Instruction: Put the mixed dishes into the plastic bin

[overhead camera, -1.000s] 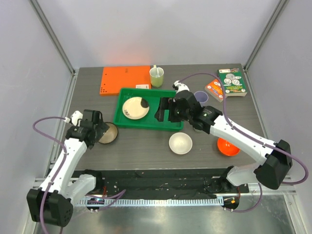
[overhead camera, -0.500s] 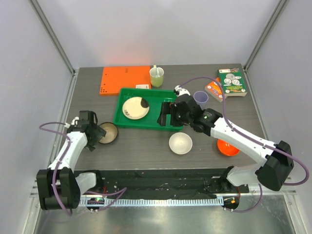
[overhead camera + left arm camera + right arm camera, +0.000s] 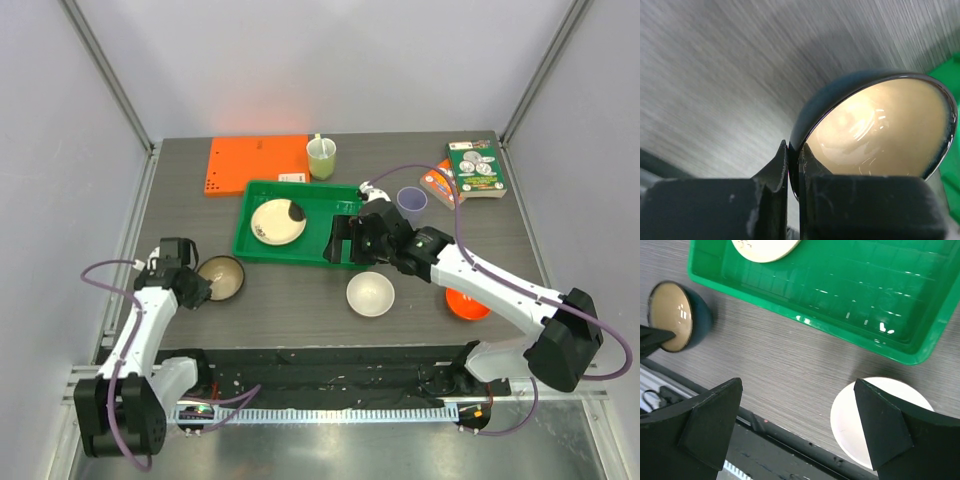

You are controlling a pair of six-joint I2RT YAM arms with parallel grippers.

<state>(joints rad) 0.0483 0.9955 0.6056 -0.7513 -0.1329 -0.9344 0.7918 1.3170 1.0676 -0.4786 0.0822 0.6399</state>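
Note:
The brown bowl [image 3: 222, 277] [image 3: 880, 130] stands on the table left of the plastic bin [image 3: 292, 256]. My left gripper [image 3: 201, 287] [image 3: 793, 156] is shut on the bowl's near-left rim, one finger inside and one outside. One cream plate [image 3: 278, 221] [image 3: 765, 247] lies in the bin [image 3: 865, 300]. My right gripper [image 3: 345, 240] [image 3: 797, 385] hangs open and empty over the bin's near right edge. Just in front of it is the white bowl [image 3: 370, 294] [image 3: 847, 425]. The orange-red bowl [image 3: 468, 300] is at near right, the lavender cup [image 3: 411, 201] right of the bin.
An orange board [image 3: 258, 163] lies behind the bin, with a yellow-green cup holding a spoon [image 3: 321, 157] beside it. A green box [image 3: 476, 168] and an orange packet [image 3: 438, 182] sit at the back right. The table's near edge runs close to both bowls.
My left gripper has closed on the brown bowl's rim after moving down at its left side. The right gripper has drifted slightly toward the near edge, still open.

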